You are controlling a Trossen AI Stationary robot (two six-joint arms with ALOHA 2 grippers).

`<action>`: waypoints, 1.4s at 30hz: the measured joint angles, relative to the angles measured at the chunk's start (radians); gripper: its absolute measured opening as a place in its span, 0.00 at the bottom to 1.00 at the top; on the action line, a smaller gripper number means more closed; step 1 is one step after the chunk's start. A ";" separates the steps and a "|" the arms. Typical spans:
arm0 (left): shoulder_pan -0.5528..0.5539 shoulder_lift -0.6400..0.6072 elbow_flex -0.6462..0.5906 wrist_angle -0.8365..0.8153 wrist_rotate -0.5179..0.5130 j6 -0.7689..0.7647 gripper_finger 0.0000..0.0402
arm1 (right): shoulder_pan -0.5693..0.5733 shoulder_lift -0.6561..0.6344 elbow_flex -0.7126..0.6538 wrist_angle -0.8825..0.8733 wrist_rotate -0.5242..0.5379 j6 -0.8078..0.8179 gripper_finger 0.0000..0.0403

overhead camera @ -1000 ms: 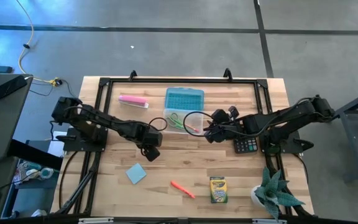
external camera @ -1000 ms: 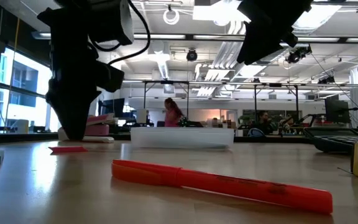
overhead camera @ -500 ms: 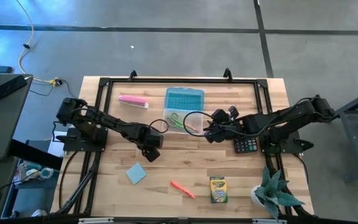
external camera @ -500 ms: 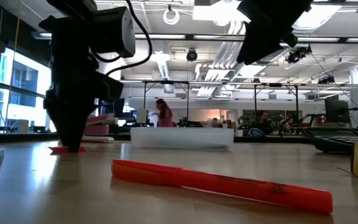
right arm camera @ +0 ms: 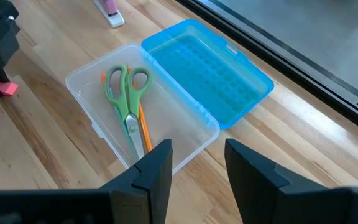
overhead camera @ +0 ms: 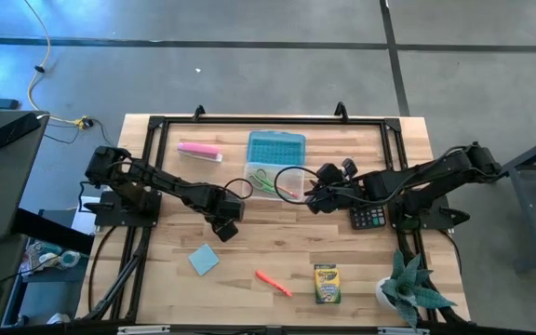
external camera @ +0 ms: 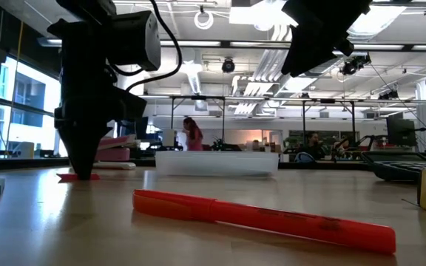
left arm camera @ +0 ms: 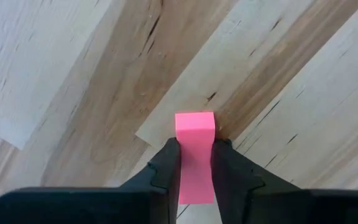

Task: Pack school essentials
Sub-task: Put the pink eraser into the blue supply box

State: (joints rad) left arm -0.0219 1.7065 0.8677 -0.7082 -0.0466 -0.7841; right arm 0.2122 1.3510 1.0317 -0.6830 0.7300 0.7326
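Note:
My left gripper [overhead camera: 223, 230] points down at the table's middle left, shut on a short pink piece [left arm camera: 195, 124] that lies flat on the wood. My right gripper [overhead camera: 309, 198] hangs open above the near right corner of a clear box [right arm camera: 166, 134]. The box's blue lid [right arm camera: 207, 71] is folded open on the far side. Green-handled scissors [right arm camera: 127, 93] and an orange pencil [right arm camera: 143, 127] lie inside the box. A light-blue note pad [overhead camera: 204, 260], an orange marker [overhead camera: 274, 282] and a crayon box [overhead camera: 326, 284] lie nearer the table's near edge. My left gripper pinches the short pink piece between its two fingers [left arm camera: 170, 155], one on each long side [left arm camera: 180, 144]. It comes from above, pointing down, with the fingers along the piece. The piece's free end [left arm camera: 195, 118] sticks out past the fingertips, and it rests on the table [external camera: 71, 177].
A long pink bar [overhead camera: 199, 151] lies at the far left of the table. A black calculator [overhead camera: 370, 216] sits under the right arm, and a potted plant [overhead camera: 408, 288] stands at the near right corner. There is bare wood between the note pad and the box.
My left gripper has come down a little onto the pink piece, and its fingertips now stand at table height. The right arm has kept still.

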 joint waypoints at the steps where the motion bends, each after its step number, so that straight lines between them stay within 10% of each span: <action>1: 0.000 0.000 0.000 0.000 0.000 0.002 0.15 | 0.000 0.000 0.000 0.000 0.000 0.000 0.34; 34: 0.107 -0.003 0.324 -0.042 -0.365 0.412 0.16 | 0.000 0.000 0.000 0.002 -0.001 0.000 0.34; 42: 0.218 0.005 0.349 0.308 -0.183 0.807 0.15 | 0.000 0.000 0.000 0.002 -0.001 0.039 0.34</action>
State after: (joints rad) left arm 0.1957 1.7111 1.2171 -0.4006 -0.2301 0.0224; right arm 0.2123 1.3510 1.0321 -0.6815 0.7292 0.7716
